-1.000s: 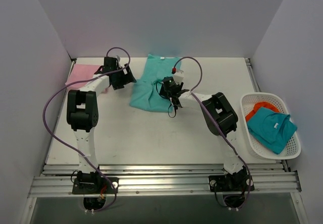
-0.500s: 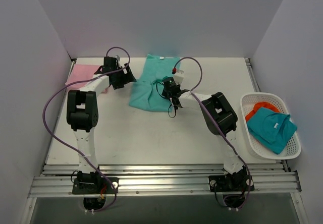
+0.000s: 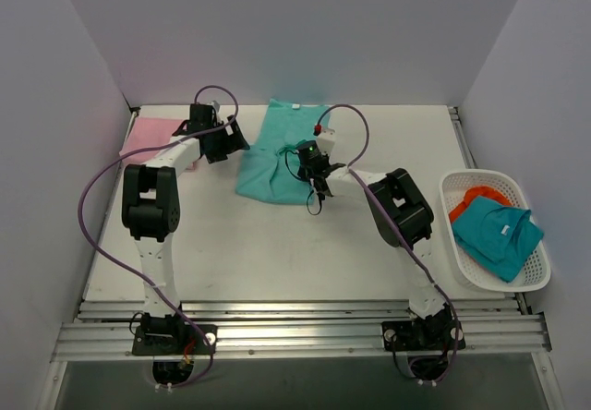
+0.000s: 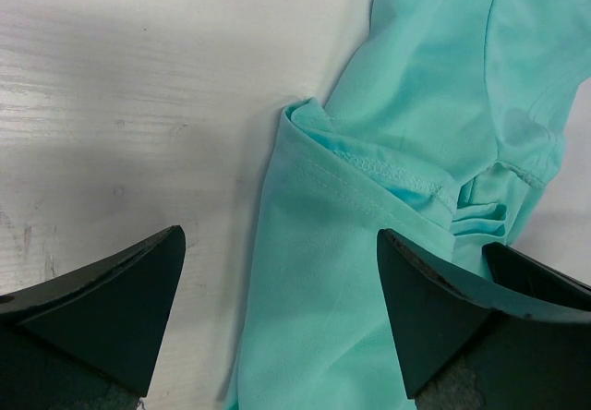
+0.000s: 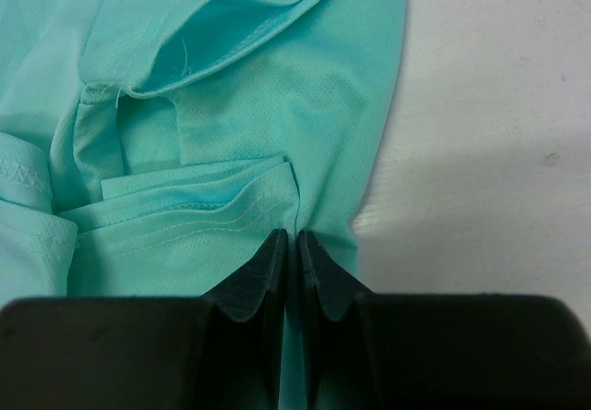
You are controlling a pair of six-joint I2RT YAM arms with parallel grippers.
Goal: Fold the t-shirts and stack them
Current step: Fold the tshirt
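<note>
At the near right of the white surface (image 3: 277, 253), a white basket (image 3: 462, 181) is holding a teal garment (image 3: 499, 230). That garment is covering most of an orange garment (image 3: 476, 196), so only an orange edge is showing.

Further back, the right gripper (image 3: 314, 162) is reaching onto the right side of the turquoise t-shirt (image 3: 272, 156), which is lying rumpled and partly doubled over at the middle of the surface. From above, the wrist is hiding its jaws. In the wrist view the right gripper (image 5: 294, 244) is showing them pressed together, pinching a stitched fold of the turquoise t-shirt (image 5: 231, 87). The cloth inside the pinch is lost behind the fingers.

The left gripper (image 3: 226, 140) is hanging at the shirt's left edge. Its wrist view is showing the left gripper (image 4: 280, 244) with jaws spread wide, holding nothing, over a turned-up hem of the turquoise t-shirt (image 4: 416, 105). Whether the tips are touching the surface cannot be told.

At the far left corner the pink t-shirt (image 3: 148, 138) is lying flat, its right part hidden behind the left arm. A white neck label (image 3: 297, 107) is showing at the turquoise collar, too small to read.
</note>
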